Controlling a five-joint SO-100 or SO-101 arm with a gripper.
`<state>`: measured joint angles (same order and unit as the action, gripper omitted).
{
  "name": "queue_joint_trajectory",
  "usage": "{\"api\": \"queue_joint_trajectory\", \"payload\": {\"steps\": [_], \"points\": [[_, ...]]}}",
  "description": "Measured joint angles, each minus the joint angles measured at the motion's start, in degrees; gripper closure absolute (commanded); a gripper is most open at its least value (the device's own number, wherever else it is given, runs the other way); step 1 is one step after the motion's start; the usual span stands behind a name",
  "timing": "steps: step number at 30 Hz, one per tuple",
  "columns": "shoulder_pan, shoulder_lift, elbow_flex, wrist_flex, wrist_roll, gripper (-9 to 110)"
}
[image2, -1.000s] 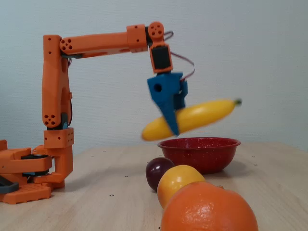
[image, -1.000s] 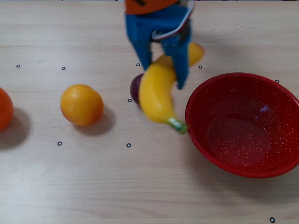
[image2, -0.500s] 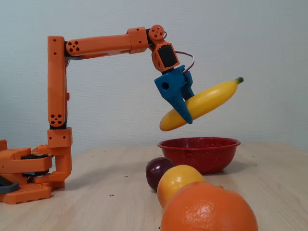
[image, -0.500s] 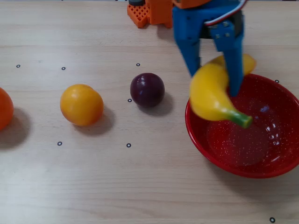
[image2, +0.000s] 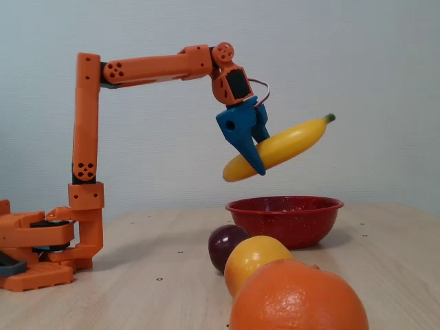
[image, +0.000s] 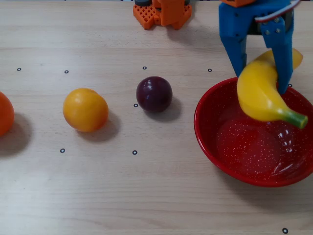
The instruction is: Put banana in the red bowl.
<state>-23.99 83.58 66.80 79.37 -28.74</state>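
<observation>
While the overhead view looks straight down on the pale wooden worktop (image: 146,196), the blue pincer (image: 259,81) is clamped across the middle of the banana (image: 259,95), one finger on each side of it. The banana hangs over the far half of the red bowl (image: 234,161), its green stem end pointing toward the bowl's right rim, its other end poking out past the far rim. Left of the bowl sits a dark plum (image: 154,94), apart from it; further left a yellow-orange fruit (image: 85,109), and an orange (image: 5,113) is cut off at the left edge. The arm's orange base (image: 161,12) shows at the top edge.

Over to the fixed view, from the side: the orange arm (image2: 148,67) reaches out and bends down to the pincer (image2: 258,161), which grips the banana (image2: 289,143) tight. The banana is tilted, stem end high to the right, and clear of the bowl (image2: 285,218), hanging above its rim with open air between. The plum (image2: 225,244) rests on the worktop (image2: 137,261) in front of the bowl, partly hidden by the yellow-orange fruit (image2: 256,258), and the orange (image2: 295,299) looms big and blurred in the foreground.
</observation>
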Motion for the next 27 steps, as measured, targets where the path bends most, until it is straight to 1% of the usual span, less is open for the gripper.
{"api": "queue_joint_trajectory", "payload": {"steps": [10,13,15,18,19,21,24,27], "points": [[0.1,-7.6,-0.2,0.3,0.4,102],[0.1,-8.8,-0.2,-0.1,-2.4,102],[0.1,-9.4,-0.2,-0.1,-3.9,97],[0.1,-10.2,-1.1,-0.1,-6.1,83],[0.1,-10.6,-1.7,-0.2,-6.2,81],[0.0,-11.0,-2.3,-0.2,-6.2,79],[0.3,-11.0,-2.5,-0.2,-8.0,73],[0.3,-11.0,-2.6,-1.1,-8.4,73]]}}
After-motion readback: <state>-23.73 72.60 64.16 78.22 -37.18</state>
